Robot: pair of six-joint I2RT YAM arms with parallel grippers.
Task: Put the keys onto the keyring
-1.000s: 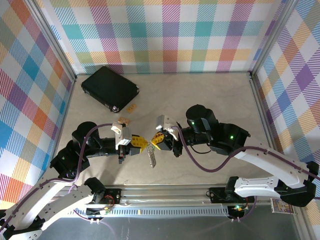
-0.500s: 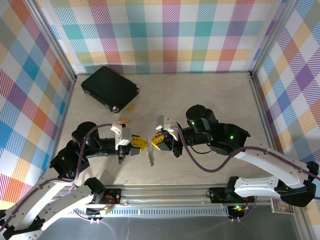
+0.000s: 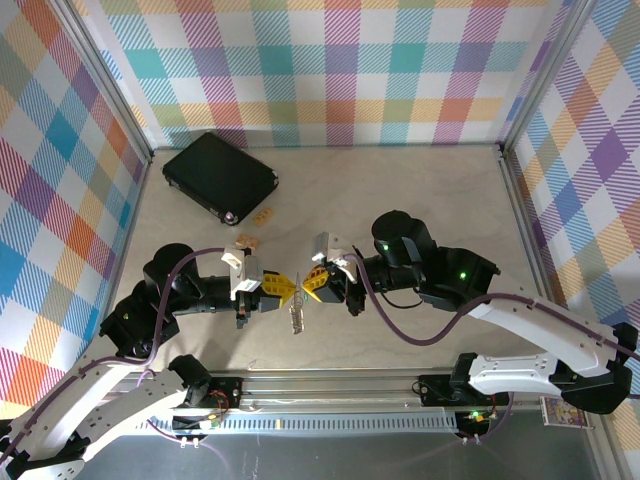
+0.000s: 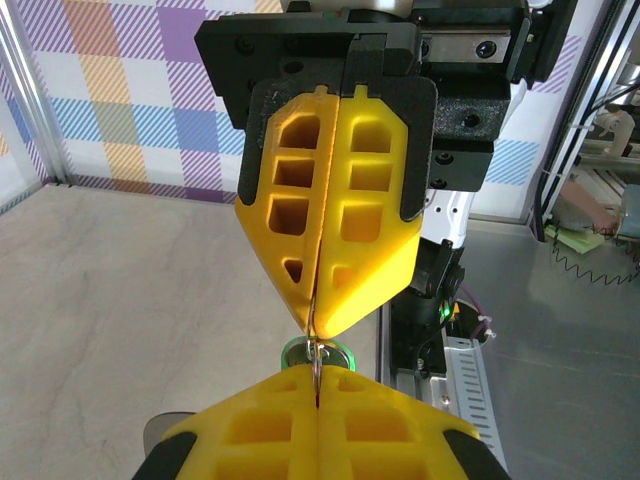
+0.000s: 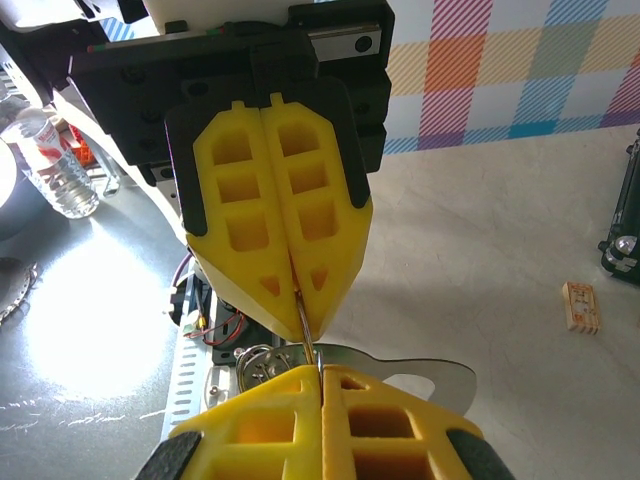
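My left gripper (image 3: 286,289) and right gripper (image 3: 309,284) meet tip to tip above the middle of the table. Both are shut on a thin wire keyring (image 4: 316,345) held edge-on between them. In the left wrist view my left gripper (image 4: 318,388) pinches the ring from below, the right gripper's yellow fingers (image 4: 365,220) from above, and a green-rimmed key head (image 4: 340,352) hangs behind. In the right wrist view my right gripper (image 5: 321,376) grips the keyring (image 5: 306,330); a flat silver key (image 5: 420,368) and another ring (image 5: 252,362) hang under it. The keys (image 3: 296,316) dangle below the tips.
A black case (image 3: 220,177) lies at the back left of the table. Two small wooden tags (image 3: 264,214) (image 3: 247,240) lie near it, one tag (image 5: 581,306) showing in the right wrist view. The metal rail (image 3: 330,385) runs along the near edge.
The two grippers have not moved. The hanging keys have swung a little to the left and up.
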